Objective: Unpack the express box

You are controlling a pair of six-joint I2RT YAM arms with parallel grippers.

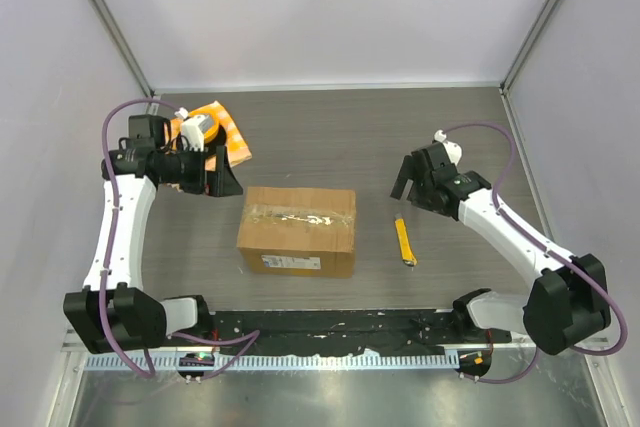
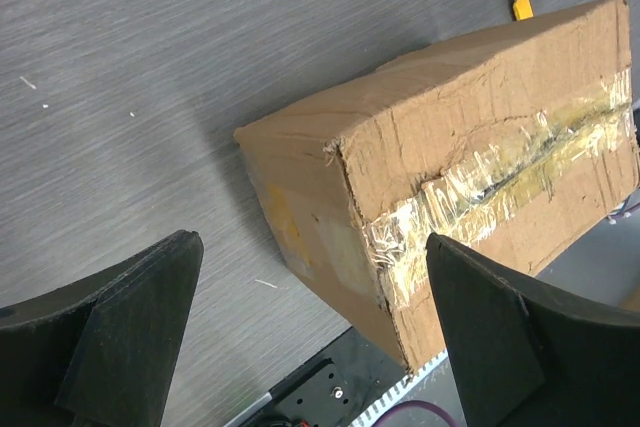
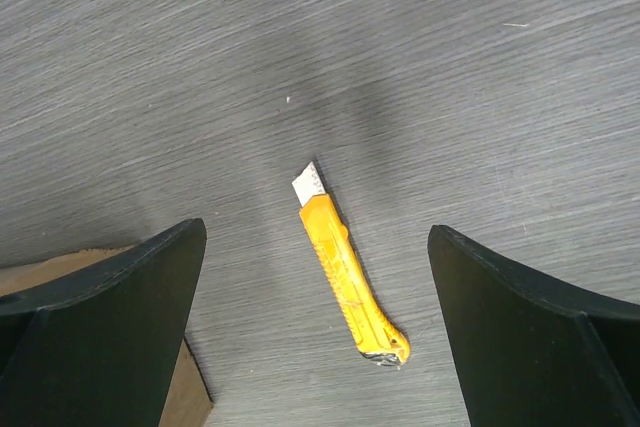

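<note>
Box check, both arms up.

- The express box (image 1: 297, 230) sits flat on the table (image 1: 350, 137), roughly centred between the two arms, its long side running left to right. A white label (image 1: 292, 262) faces the near edge.
- The tape (image 1: 297, 217) along the top seam is wrinkled and shiny but, as far as I can see, unbroken. In the left wrist view it wraps down over the end face too. The flaps are shut and nothing is out of the box.
- The left gripper (image 1: 222, 175) hangs off the box's far-left corner with its jaws spread wide and nothing between them. It is near the cardboard but not touching it.
- The right gripper (image 1: 408, 185) hovers to the right of the box, jaws also fully apart and empty. Its camera looks straight down on a yellow utility knife (image 1: 404, 242) lying on the table just beside the box's right end, apart from it. A short bit of blade shows at the far tip.
- Behind the left gripper there is an orange checked cloth (image 1: 228, 127) with a round orange thing (image 1: 197, 129) on it. I read it as not part of this job.

My read is that the job is at the very start, with nothing done. What is left is picking up the knife, slitting the seam tape and probably the end wraps, folding the flaps back and lifting out the contents. I can't tell what is inside. The right arm looks best placed for the knife, and the left arm could steady the box.
</note>
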